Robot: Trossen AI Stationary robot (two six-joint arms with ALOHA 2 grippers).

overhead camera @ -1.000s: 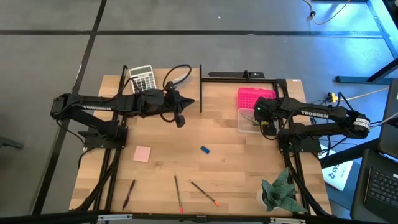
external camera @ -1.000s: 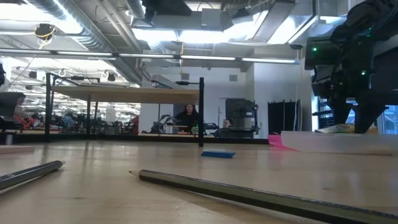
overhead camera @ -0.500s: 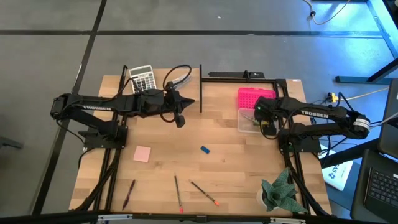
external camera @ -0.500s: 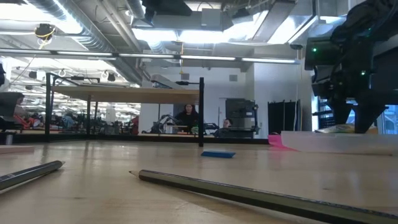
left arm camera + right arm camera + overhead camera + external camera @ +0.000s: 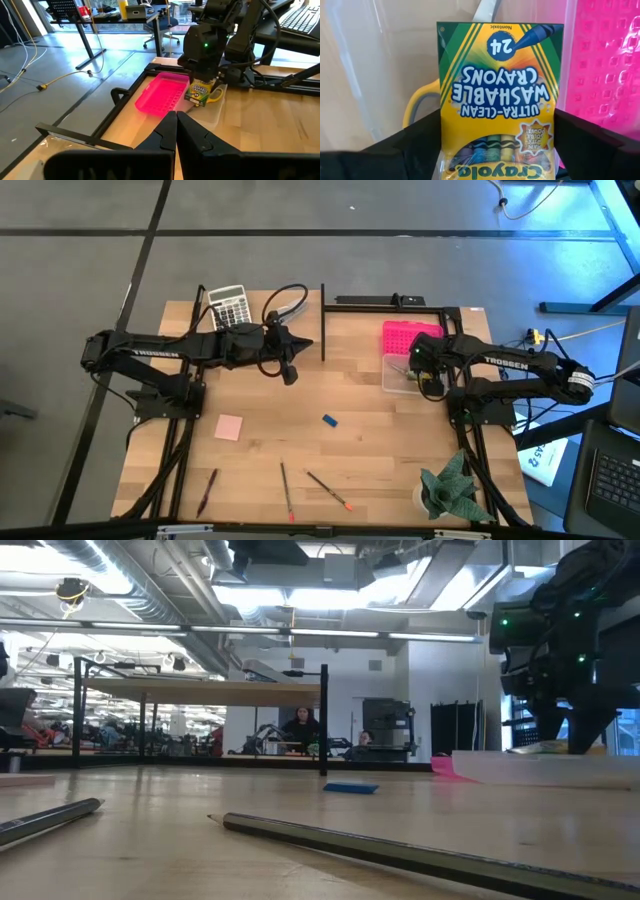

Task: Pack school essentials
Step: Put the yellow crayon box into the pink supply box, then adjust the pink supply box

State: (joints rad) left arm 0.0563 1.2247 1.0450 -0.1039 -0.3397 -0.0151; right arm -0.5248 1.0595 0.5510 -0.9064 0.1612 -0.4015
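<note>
The right claw (image 5: 202, 83) gripped the crayon box (image 5: 199, 93) over the clear bin (image 5: 396, 373) by the counter's right edge. Next likely step: lower, then release. The left claw (image 5: 291, 374) waited shut, empty.

A: Grey floor (image 5: 300, 240) is running around the wooden tabletop (image 5: 370, 440), dark seams crossing it.

B: Ceiling lights (image 5: 300, 595) are glowing over exposed ducts (image 5: 150, 585). A person (image 5: 300, 728) is sitting far back. Desks and an office chair (image 5: 167, 22) are standing beyond.
</note>
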